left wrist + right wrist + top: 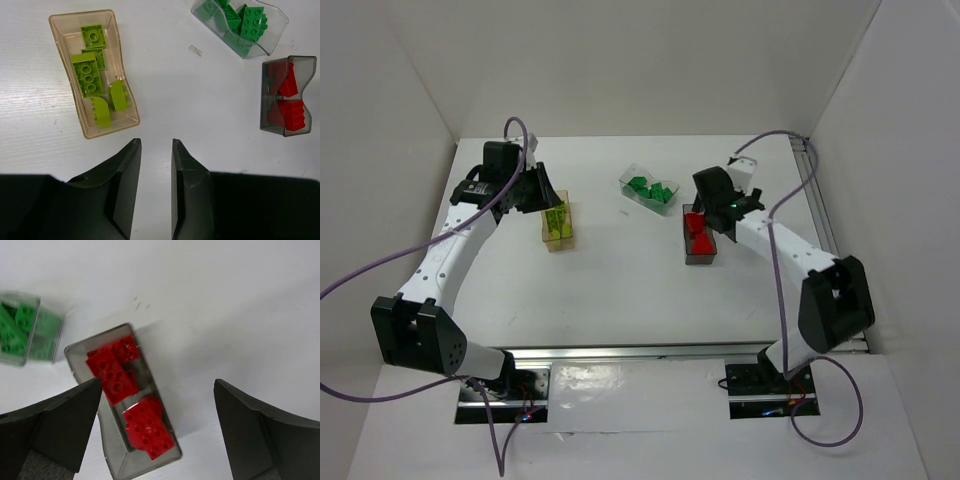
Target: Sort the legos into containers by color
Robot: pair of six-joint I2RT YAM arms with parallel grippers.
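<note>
The white surface (620,290) shows no loose brick in any view, so I judge that the sorting is done and the step in hand is only to take both arms away without disturbing anything.

The yellow-green studded bricks (87,75) lie inside the amber tinted plastic bin (112,47). The green studded bricks (252,22) are in the clear colourless bin (272,37). The red studded bricks (117,375) fill the smoky dark grey bin (75,357). The three bins stand apart from one another.

The left tool (155,145) has its jaws only a little apart and holds nothing. It hangs just beside the near end of the amber bin. The right tool (158,384) is spread wide and is also empty, and it hangs over the grey bin.

To do this well, I would raise each tool straight up first and draw it back only after that. These bins look light and may slide or tip at a small touch. The right arm needs more care, because one finger (65,420) overlaps the grey bin's edge in its own view. A small pale scrap (194,50) lies near the clear bin; I cannot tell what it is.
</note>
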